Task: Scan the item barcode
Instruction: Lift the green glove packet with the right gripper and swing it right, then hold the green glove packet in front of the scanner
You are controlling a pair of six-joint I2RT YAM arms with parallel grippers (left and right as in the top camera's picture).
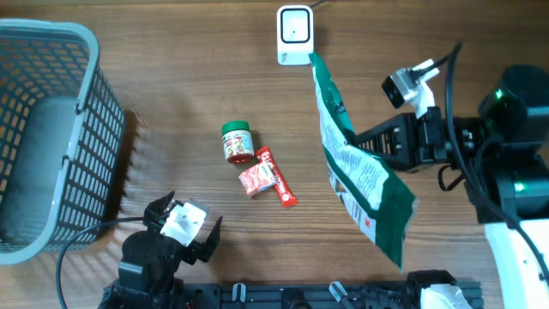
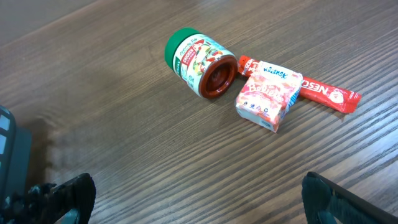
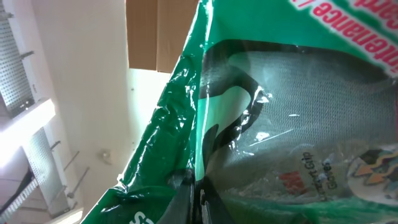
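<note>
The green bag (image 1: 364,184) is clamped by its edge in the right gripper (image 1: 367,137), its top corner just beside the scanner (image 1: 294,34); the left gripper (image 1: 184,225) is spread wide, empty; the barcode could be missed if the limp bag sags or creases.

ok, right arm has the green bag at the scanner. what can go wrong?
The right gripper pinches the green bag by its edge only; slick film could slip. Its tip is right by the scanner and might knock it. No barcode shows; the crinkled gloss may glare.
</note>
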